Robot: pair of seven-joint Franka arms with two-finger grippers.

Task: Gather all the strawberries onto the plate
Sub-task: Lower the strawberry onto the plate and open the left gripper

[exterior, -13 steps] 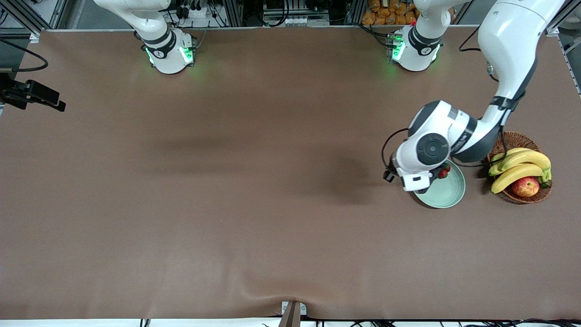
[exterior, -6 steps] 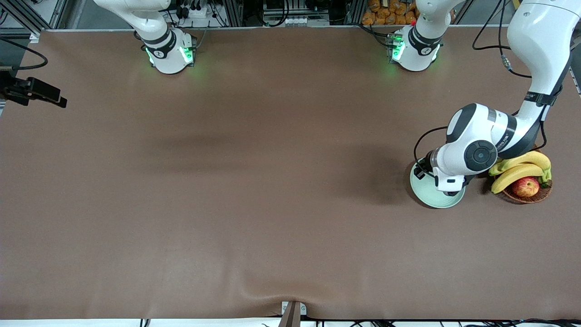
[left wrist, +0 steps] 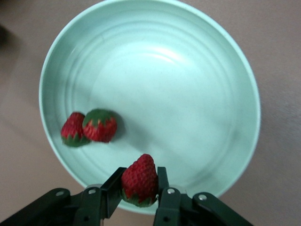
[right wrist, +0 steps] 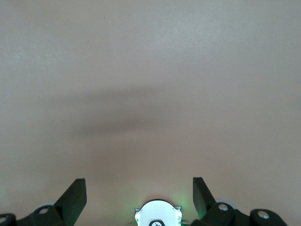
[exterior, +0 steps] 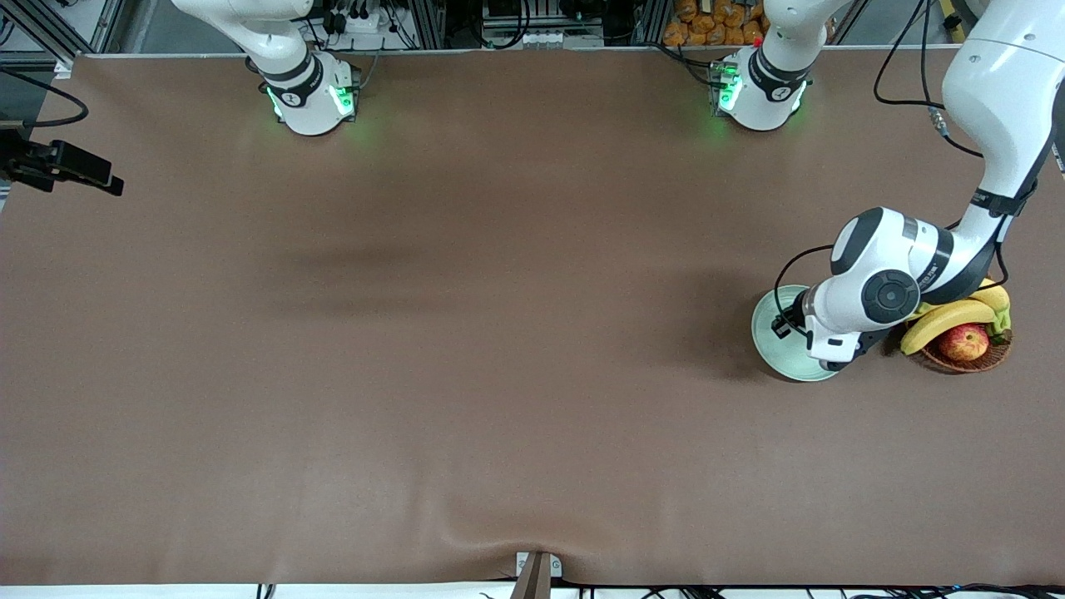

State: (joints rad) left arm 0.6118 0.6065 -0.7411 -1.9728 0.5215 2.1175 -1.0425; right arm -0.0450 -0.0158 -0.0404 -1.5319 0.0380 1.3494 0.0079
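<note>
Three strawberries were in view. Two strawberries [left wrist: 89, 128] lay touching each other inside the plate [left wrist: 225, 70], near its rim, each small, red and pitted, with a dark green leafy cap. The third strawberry [left wrist: 140, 181], cone-shaped with its pointed tip toward the plate's middle, was pinched between the black fingers of the left end effector [left wrist: 139, 190], which was closed on it and hung over the plate's edge.

The plate was round and shallow, pale mint green, smooth and glossy, with faint concentric rings across its floor and a raised rim. In the front view the plate [exterior: 770, 333] sat at the left arm's end of the table, partly covered by the left arm's white, rounded wrist; the left end effector itself showed dark beside the wrist.

Just beside the plate, toward the left arm's end of the table, stood a brown woven wicker basket [exterior: 990, 359] holding curved yellow bananas [exterior: 948, 318] and a red-yellow apple [exterior: 963, 342].

The table [exterior: 466, 349] was covered with a matt brown sheet, slightly rumpled at the edge nearest the front camera.

The right arm waited. The right end effector [right wrist: 139, 193] hung over bare brown table with its dark fingers spread wide and nothing between them.
</note>
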